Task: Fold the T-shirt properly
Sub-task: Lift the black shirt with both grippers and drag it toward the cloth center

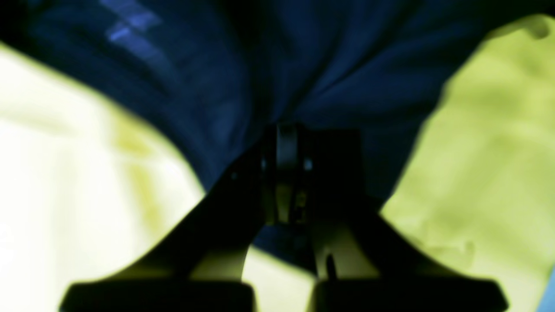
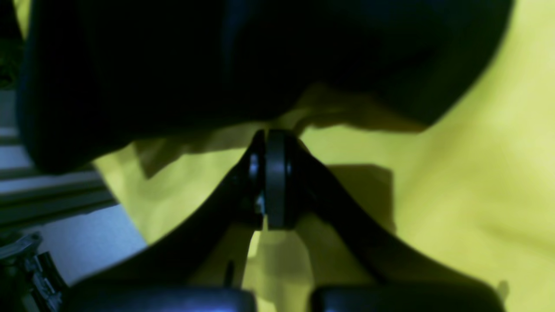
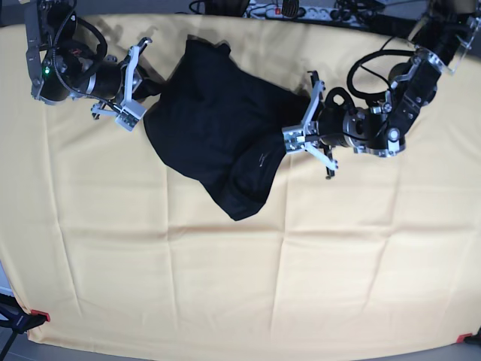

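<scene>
folding is barely getting under way, as far as you can judge: the t-shirt [image 3: 218,128] is hanging as a crumpled dark bundle over the far half of the table, bunched and overlapping itself, with one lobe trailing toward the near side, and no clean, flat fold is showing anywhere. you are gripping it from both sides. the left gripper [image 1: 286,173], on the right of the base view, is clamping dark blue cloth between its closed jaws, with the fabric fanning out from the pinch. the right gripper [image 2: 273,177], on the left of the base view, is sitting at the shirt's left edge with its jaws pressed together; in its wrist view the dark cloth is hanging just beyond the tips, and you cannot tell whether any of it is actually caught. spreading the shirt flat and making every fold are still lying ahead of you. the yellow cloth [image 3: 225,286] is covering the table, creased in a grid of lines and mostly bare on the near side. cables and a power strip [image 3: 289,9] are running along the far edge.
</scene>
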You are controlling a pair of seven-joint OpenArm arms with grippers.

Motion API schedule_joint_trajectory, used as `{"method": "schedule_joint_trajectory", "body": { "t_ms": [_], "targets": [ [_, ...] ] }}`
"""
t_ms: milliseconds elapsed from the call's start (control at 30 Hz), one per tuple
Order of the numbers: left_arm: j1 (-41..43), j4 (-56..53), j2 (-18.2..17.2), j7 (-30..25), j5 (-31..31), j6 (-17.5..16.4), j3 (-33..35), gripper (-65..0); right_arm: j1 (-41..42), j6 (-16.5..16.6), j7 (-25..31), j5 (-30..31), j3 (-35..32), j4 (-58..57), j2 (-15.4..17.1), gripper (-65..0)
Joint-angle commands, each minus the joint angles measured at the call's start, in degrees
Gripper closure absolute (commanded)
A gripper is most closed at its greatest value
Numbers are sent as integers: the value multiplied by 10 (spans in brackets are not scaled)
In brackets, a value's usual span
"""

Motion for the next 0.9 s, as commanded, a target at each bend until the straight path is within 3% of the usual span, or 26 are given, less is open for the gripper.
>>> {"method": "schedule_joint_trajectory", "body": {
  "t_ms": [0,167,267,367,467,600,733,867],
  "targets": [
    [-26,8,-6,-16,-9,-10,-5,0,1,3,17,9,4,11,5,0],
    [-95,8,-26,-5,-28,-15,-5,0,1,3,14,-28,10,25,3,0],
    [-104,10,-38,79,-146,-15,-5,0,4,3,26,-114,37,45,3,0],
    [-83,12,-38,155,-265,-15,-5,0,4,-16,97,-157,73,47,3,0],
    [-53,33,-38,171,-308,-15,-5,0,14,-15,160,-174,77,47,3,0],
    [-10,57,-37,169,-300,-15,-5,0,49,-12,164,-170,47,41,3,0],
    [22,56,-31,162,-252,-15,-3,0,92,3,167,-163,1,16,3,0],
    [35,32,-33,83,-152,-15,21,0,98,3,165,-163,-22,12,3,0]
  ]
}}
